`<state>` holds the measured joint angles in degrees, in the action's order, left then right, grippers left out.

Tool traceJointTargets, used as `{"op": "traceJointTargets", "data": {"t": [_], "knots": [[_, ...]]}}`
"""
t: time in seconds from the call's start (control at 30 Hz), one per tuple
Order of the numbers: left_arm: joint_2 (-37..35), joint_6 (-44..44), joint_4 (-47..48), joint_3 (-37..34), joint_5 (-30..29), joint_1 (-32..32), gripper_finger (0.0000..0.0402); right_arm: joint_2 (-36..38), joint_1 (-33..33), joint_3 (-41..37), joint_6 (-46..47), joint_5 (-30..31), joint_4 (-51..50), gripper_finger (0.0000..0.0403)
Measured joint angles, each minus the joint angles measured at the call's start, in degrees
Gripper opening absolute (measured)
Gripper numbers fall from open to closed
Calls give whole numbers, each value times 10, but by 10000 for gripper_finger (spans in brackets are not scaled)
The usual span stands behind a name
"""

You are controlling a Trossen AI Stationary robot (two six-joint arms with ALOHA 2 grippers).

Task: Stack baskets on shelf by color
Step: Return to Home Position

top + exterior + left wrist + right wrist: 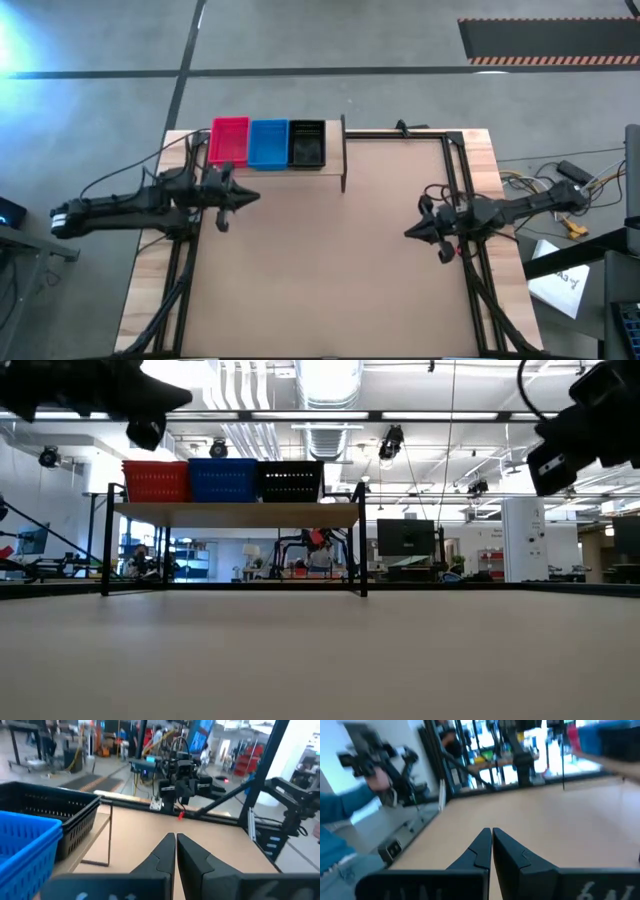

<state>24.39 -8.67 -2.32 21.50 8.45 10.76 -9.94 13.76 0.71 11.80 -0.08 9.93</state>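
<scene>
- High view: red basket (pixel 229 142), blue basket (pixel 268 142), black basket (pixel 306 143) abreast on the shelf (pixel 338 150)
- left claw (pixel 255 197) clenched, near the red basket
- right claw (pixel 408 233) clenched, well apart

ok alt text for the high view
A red basket, a blue basket and a black basket line a shelf at the table's far edge. The left gripper hangs near it, the right gripper across the table.

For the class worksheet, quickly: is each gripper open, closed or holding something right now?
Left gripper: closed, empty, hovers in front of the shelf.
Right gripper: closed, empty, hovers over the table's right side.
</scene>
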Motion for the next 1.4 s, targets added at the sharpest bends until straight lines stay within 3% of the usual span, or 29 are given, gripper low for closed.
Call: {"op": "traceJointTargets", "data": {"t": [0.27, 0.4, 0.5, 0.73, 0.97, 1.17, 1.4], "knots": [[-66, 7, -176, -144, -18, -17, 0, 4, 0, 0, 2, 0, -7, 9], [-113, -5, -192, -194, -28, -26, 0, 4, 0, 0, 1, 0, -7, 9], [-150, -12, -176, -209, -40, -27, 0, 4, 0, 0, 1, 0, -7, 9], [-242, 18, -10, -207, -106, -27, 0, 4, 0, 0, 2, 28, -9, 9], [-211, 21, 9, -210, -121, -27, 0, 4, 0, -1, 10, 103, -45, 9], [-212, 69, 8, -210, -132, -27, 0, 5, -1, -1, -2, 109, -67, 9], [-203, 76, 10, -211, -131, -27, 0, 22, -25, -1, -36, 163, -64, 9]]}}
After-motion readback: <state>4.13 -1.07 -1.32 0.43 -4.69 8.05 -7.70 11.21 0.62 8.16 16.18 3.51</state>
